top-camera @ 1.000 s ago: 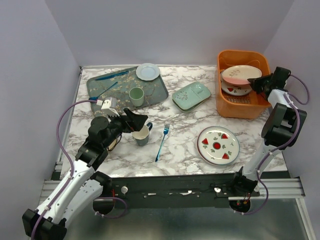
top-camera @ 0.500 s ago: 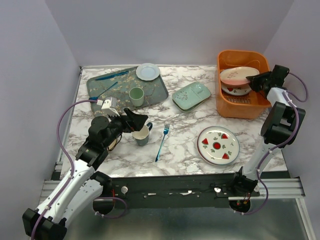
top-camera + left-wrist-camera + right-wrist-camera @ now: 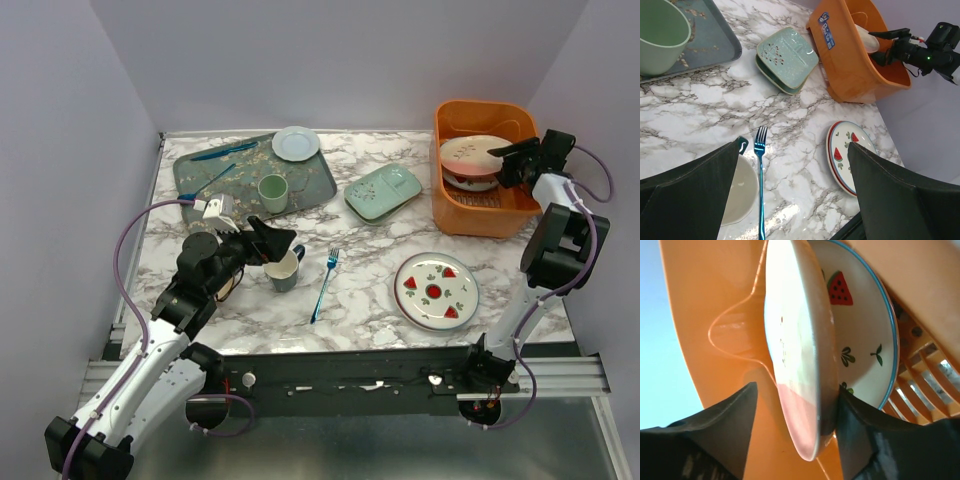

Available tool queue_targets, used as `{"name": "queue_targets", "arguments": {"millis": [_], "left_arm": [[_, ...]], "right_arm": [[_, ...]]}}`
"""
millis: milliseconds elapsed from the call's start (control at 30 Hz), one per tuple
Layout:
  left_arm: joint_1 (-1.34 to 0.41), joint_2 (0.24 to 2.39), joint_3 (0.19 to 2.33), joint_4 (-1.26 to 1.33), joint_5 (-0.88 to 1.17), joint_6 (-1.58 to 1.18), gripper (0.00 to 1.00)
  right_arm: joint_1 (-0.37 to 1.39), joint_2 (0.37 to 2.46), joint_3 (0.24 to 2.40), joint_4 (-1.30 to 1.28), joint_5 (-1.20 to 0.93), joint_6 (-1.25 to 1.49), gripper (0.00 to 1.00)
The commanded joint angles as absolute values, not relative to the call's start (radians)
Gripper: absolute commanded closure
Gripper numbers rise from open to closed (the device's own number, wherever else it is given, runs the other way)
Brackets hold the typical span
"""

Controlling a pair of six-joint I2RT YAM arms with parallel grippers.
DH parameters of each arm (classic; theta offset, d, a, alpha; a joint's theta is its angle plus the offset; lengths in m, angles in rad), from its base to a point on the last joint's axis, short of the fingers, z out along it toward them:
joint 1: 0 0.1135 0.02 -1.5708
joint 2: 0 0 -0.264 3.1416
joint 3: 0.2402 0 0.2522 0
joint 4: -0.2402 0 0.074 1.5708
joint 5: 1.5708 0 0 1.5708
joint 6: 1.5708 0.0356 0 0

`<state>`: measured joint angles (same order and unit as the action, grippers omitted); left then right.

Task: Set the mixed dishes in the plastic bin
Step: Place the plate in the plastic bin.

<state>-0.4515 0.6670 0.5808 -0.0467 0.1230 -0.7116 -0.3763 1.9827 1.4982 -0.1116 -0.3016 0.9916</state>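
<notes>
The orange plastic bin [image 3: 455, 215] stands at the back right. Inside it a pink-and-white plate [image 3: 470, 152] leans on a watermelon-patterned dish [image 3: 860, 325]. My right gripper [image 3: 515, 160] straddles the pink plate's rim [image 3: 795, 365] with its jaws open: one finger stands clear of the plate and the other lies against its underside. My left gripper [image 3: 275, 240] hangs wide open and empty just above the dark mug [image 3: 285, 268]. On the table lie a red-rimmed watermelon plate [image 3: 436, 290] and a pale-green divided dish [image 3: 383, 191].
A blue fork [image 3: 325, 283] lies between the mug and the watermelon plate. The dark floral tray [image 3: 225, 175] at the back left carries a green cup [image 3: 272, 192], a small pale plate [image 3: 296, 143] and blue utensils. Grey walls close in the table.
My right gripper's jaws have spread apart and let go of the pink plate, which has settled lower in the bin. My left arm has not moved.
</notes>
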Motion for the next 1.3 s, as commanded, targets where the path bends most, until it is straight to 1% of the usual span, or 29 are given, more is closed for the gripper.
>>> {"name": "queue_targets", "arguments": {"millis": [0,100,233,400,433,567,800,933,1000,1033,1267], "left_arm": [[-0.446,0.660,0.583,-0.029,0.115,-0.718,0.01],[-0.446,0.658,0.580,-0.029,0.115,-0.719,0.01],[-0.445,0.653,0.578,-0.029,0.115,-0.721,0.01],[-0.445,0.650,0.575,-0.029,0.114,-0.723,0.01],[-0.446,0.652,0.575,-0.029,0.114,-0.724,0.01],[-0.446,0.649,0.574,-0.028,0.115,-0.726,0.01],[-0.445,0.653,0.574,-0.023,0.118,-0.727,0.01],[-0.446,0.650,0.571,-0.023,0.118,-0.727,0.01],[-0.446,0.650,0.569,-0.023,0.117,-0.729,0.01],[-0.445,0.650,0.568,-0.021,0.117,-0.730,0.01],[-0.446,0.646,0.566,-0.021,0.118,-0.735,0.01]], "right_arm": [[-0.377,1.977,1.566,-0.158,-0.232,0.942,0.30],[-0.373,1.982,1.586,-0.193,-0.206,0.930,0.29],[-0.350,1.990,1.620,-0.262,-0.141,0.902,0.18],[-0.337,2.006,1.649,-0.288,-0.123,0.887,0.17],[-0.334,2.014,1.652,-0.297,-0.115,0.884,0.14],[-0.333,2.026,1.664,-0.322,-0.087,0.871,0.13],[-0.328,2.046,1.693,-0.359,-0.063,0.833,0.12],[-0.322,2.063,1.727,-0.406,-0.032,0.821,0.05],[-0.321,2.082,1.758,-0.426,-0.031,0.819,0.05],[-0.319,2.091,1.767,-0.449,-0.026,0.818,0.01],[-0.310,2.112,1.812,-0.498,-0.006,0.795,0.00]]}}
